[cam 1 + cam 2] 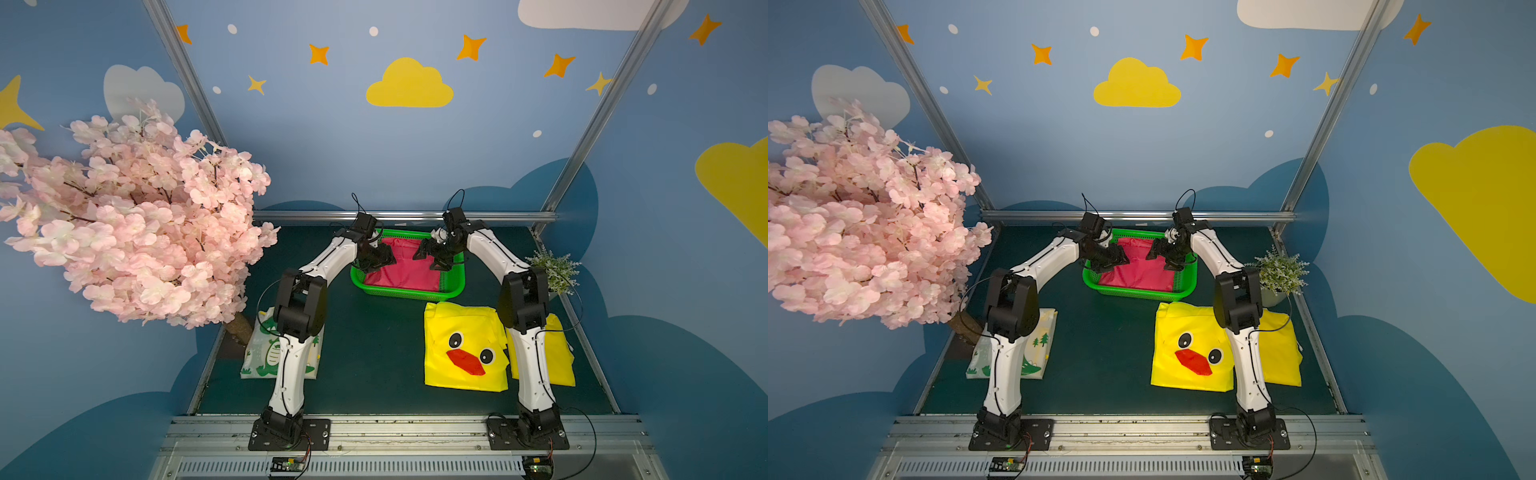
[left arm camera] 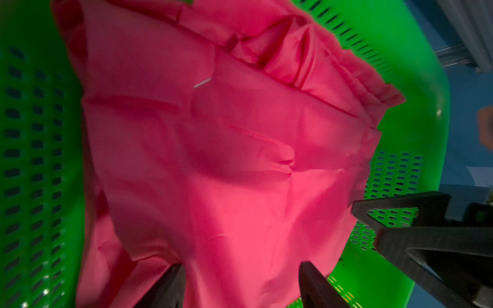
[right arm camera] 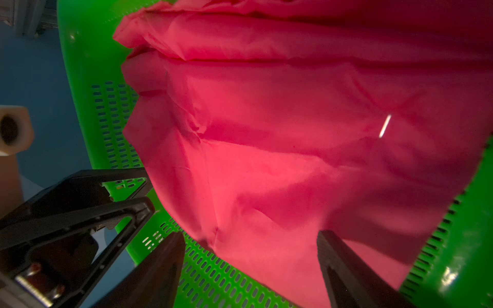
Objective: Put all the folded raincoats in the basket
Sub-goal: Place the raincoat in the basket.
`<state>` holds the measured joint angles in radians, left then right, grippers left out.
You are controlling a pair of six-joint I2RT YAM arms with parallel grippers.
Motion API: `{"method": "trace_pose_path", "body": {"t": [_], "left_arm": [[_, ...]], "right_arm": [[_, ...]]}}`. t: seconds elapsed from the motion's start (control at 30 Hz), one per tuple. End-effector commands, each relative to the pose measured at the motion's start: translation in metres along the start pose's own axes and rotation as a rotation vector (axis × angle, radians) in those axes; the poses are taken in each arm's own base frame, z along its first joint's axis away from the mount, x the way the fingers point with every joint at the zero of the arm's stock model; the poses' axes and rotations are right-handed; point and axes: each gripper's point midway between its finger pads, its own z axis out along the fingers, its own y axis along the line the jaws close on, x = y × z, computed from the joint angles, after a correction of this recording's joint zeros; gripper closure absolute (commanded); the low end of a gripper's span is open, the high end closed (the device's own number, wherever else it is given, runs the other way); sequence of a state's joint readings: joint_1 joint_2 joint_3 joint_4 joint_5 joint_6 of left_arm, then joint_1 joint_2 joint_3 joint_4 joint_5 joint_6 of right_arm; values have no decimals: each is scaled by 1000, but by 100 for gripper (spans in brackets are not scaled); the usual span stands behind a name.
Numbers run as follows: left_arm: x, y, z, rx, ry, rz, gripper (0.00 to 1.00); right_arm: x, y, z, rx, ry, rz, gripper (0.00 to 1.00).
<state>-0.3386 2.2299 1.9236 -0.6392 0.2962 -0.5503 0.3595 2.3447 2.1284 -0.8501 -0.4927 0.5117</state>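
So the basket is that bright green moulded plastic kind: rounded corners, a glossy flared rim, and rows of little slots punched through the walls and floor. The folded raincoat is sitting inside it. It's a thin hot-pink matte fabric, crinkly with soft creases, and the fold edges are stacked along one side. It covers most of the floor, with bits of slotted green showing past its edges in the wrist views. The left gripper and right gripper both hang over the basket from opposite sides, black tapered fingers spread wide with nothing pinched between them. Can't tell if the tips touch the cloth. Out on the dark green table lie a yellow duck-face raincoat and a pale dinosaur-print one, both flat on the tabletop.
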Motion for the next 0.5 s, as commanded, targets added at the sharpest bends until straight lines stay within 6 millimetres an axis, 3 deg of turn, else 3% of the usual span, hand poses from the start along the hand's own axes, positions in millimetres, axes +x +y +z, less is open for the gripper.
{"method": "trace_pose_path", "body": {"t": [0.0,0.13,0.33,0.47], "left_arm": [[-14,-17,-15,46,-43,15,30],[-14,-18,-10,54,-35,5,30],[-22,-28,-34,55,-119,46,30],[-24,-28,-24,59,-92,36,30]], "right_arm": [[1,2,1,-14,6,6,18],[2,-1,4,-12,15,11,18],[2,-1,8,-16,18,10,19],[1,-3,12,-17,23,19,18]]}}
